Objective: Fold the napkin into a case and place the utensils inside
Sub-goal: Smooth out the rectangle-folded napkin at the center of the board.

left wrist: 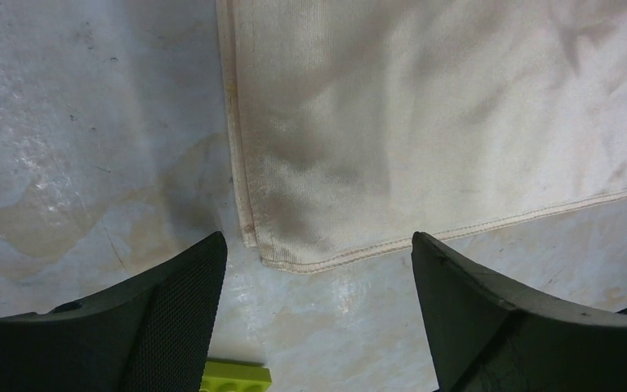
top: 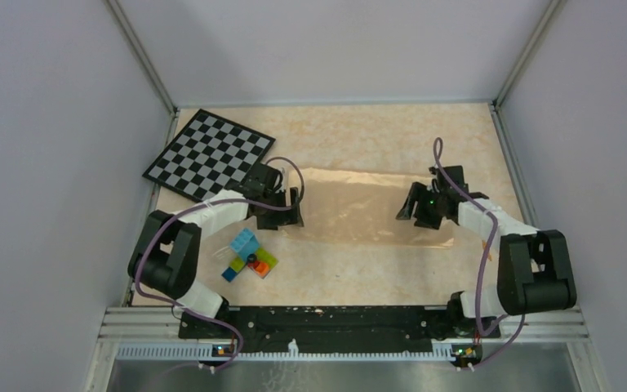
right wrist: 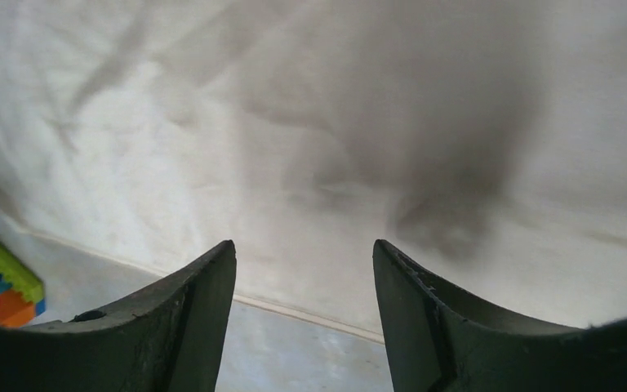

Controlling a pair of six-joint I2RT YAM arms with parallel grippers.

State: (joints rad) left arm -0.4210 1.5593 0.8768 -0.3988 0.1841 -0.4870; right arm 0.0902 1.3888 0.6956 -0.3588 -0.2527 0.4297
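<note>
Lying flat, napkin (left wrist: 424, 122) corner just ahead of the spread, empty left fingers (left wrist: 171, 327), right fingers (right wrist: 188, 327) released above its edge

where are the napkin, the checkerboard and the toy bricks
napkin (top: 351, 204): top view, middle of the cloth
checkerboard (top: 210, 153): top view, centre of the board
toy bricks (top: 250, 255): top view, middle of the cluster

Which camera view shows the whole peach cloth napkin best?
Top external view: the peach-orange cloth napkin appears almost whole, spread flat. Left wrist view shows only one hemmed corner; right wrist view only a wrinkled part and one hemmed edge.
</note>
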